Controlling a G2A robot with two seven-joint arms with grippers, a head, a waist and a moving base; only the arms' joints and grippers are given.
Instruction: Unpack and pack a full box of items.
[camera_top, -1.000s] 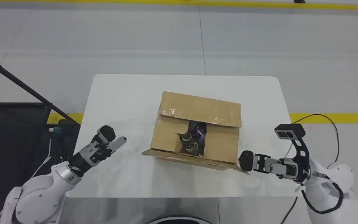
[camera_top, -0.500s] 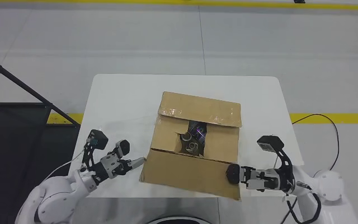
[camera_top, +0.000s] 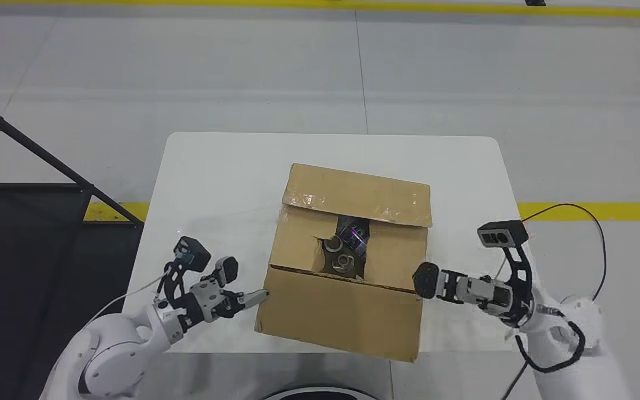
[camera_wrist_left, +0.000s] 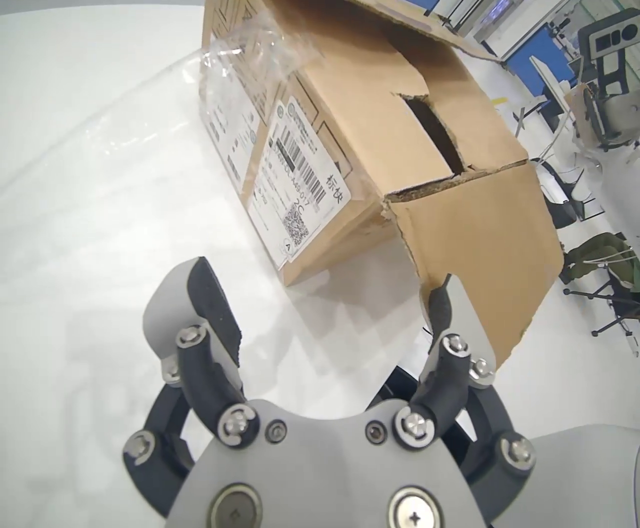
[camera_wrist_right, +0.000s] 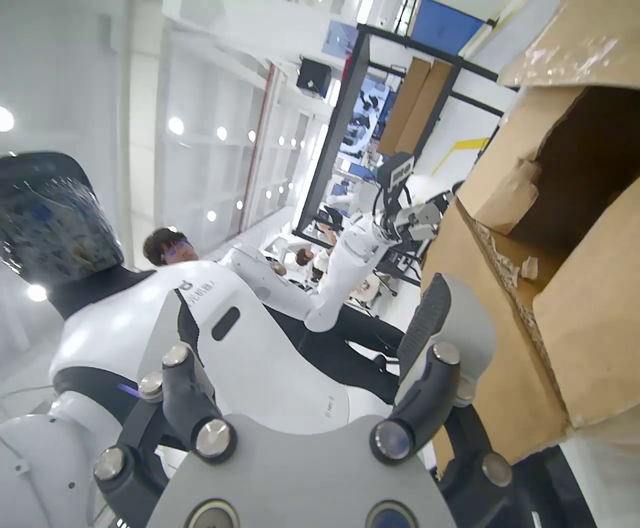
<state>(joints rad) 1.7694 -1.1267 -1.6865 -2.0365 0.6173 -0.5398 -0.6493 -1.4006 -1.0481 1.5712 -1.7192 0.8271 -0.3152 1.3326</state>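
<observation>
The opening stage of the unpacking is judged to be in hand. The cardboard box (camera_top: 395, 250) is seen at the middle of the white desk (camera_top: 220, 190), with its near flap (camera_top: 340, 310) folded outward toward the lower edge of the frame and its far flap laid back toward the top. Dark, shiny items (camera_top: 345, 245) are glimpsed through the narrow gap at the centre, and none has been taken out yet. The left claw (camera_top: 250, 297) is held at the lower left of the frame with its jaws spread wide and nothing gripped. In the left wrist view, one fingertip (camera_wrist_left: 442, 305) is placed at the flap's torn corner, apparently touching it. The right claw (camera_top: 425, 280) is held at the flap's right-hand corner, likewise spread and empty, with one finger just beside the cardboard in the right wrist view. Little of the task is judged complete. For the next move, the opening probably needs to be widened by parting the side flaps. After that, one claw can be lowered inside and closed on an item.
</observation>
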